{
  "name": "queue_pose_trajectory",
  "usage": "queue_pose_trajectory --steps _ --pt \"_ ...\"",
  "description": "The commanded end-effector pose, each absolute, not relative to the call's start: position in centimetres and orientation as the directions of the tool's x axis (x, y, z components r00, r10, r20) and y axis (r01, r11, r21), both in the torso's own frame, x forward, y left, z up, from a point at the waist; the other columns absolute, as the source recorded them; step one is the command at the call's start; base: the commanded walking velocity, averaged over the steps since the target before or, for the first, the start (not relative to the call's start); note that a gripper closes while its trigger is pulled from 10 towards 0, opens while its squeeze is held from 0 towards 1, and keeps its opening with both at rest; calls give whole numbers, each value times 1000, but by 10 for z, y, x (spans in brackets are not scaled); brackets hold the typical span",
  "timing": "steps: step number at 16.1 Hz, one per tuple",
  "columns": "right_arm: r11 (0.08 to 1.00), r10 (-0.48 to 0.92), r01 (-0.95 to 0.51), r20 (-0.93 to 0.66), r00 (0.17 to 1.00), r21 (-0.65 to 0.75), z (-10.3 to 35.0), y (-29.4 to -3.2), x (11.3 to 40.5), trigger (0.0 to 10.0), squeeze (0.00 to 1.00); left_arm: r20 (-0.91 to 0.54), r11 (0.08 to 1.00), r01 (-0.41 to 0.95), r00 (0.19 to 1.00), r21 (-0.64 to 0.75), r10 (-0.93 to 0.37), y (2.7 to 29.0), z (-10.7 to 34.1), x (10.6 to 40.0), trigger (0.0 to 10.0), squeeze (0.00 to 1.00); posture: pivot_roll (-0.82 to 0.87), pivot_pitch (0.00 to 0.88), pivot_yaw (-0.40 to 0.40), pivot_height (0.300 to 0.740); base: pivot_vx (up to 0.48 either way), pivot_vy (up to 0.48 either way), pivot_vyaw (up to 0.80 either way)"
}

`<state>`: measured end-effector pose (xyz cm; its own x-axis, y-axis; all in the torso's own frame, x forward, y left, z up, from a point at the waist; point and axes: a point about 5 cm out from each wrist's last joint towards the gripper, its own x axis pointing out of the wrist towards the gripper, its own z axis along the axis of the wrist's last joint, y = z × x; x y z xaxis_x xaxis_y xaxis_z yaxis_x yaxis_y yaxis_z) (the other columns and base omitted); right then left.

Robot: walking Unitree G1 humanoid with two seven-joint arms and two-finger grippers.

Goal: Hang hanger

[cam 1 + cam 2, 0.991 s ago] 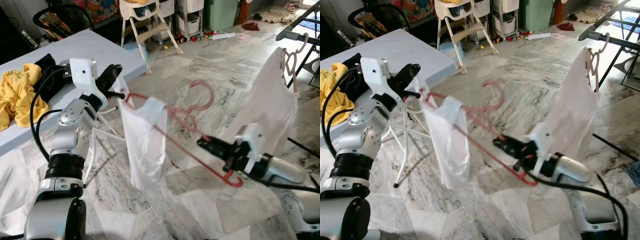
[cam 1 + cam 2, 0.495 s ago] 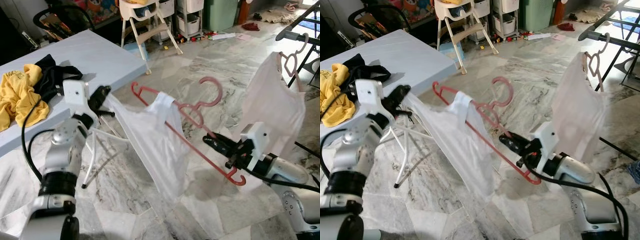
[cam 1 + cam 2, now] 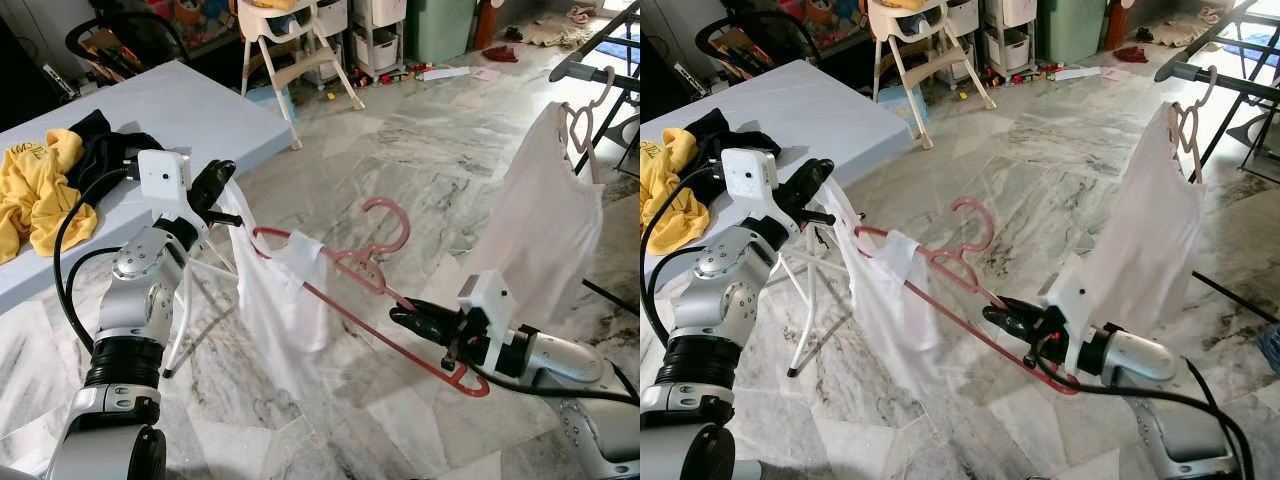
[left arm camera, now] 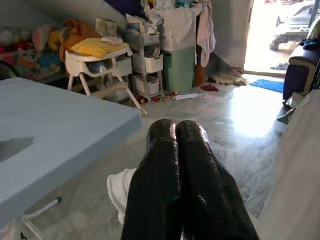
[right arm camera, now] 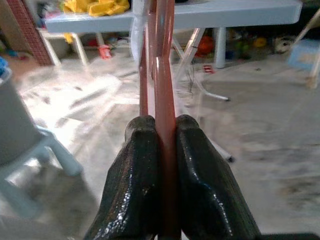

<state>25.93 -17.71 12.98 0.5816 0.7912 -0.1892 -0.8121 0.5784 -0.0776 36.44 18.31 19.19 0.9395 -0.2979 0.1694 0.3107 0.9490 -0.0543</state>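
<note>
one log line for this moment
right gripper: shut on red hanger | left gripper: shut on white garment | garment half on hanger | rack: not reached

A hanger [image 3: 385, 300] spans the floor [image 3: 400, 160] between the left gripper [image 3: 215, 180] beside the table's [image 3: 180, 100] near corner and the right gripper [image 3: 405, 318] below it, a garment [image 3: 285, 310] draped from it, clothes [image 3: 40, 180] piled at the table's left edge, another hung garment [image 3: 550, 220] far right.

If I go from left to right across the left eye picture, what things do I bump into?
Yellow shirt → left gripper → white garment → red hanger → right gripper → hung white garment.
</note>
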Motion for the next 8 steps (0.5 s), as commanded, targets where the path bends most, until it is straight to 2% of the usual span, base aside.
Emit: queue_pose_trajectory --steps 1,4,8 --pt "607 770 -785 -156 619 -124 130 -170 265 10000 0 151 952 304 943 -37 -295 186 187 360 0 0 -146 86 176 740 0 0 0" --pt "630 758 -770 -135 639 -104 125 -164 264 10000 0 98 952 300 951 -57 -293 184 166 353 0 0 -142 86 173 740 0 0 0" --pt "575 798 -814 -168 580 -78 120 -163 255 10000 0 54 948 312 950 -62 -309 182 150 347 0 0 -146 87 172 740 0 0 0"
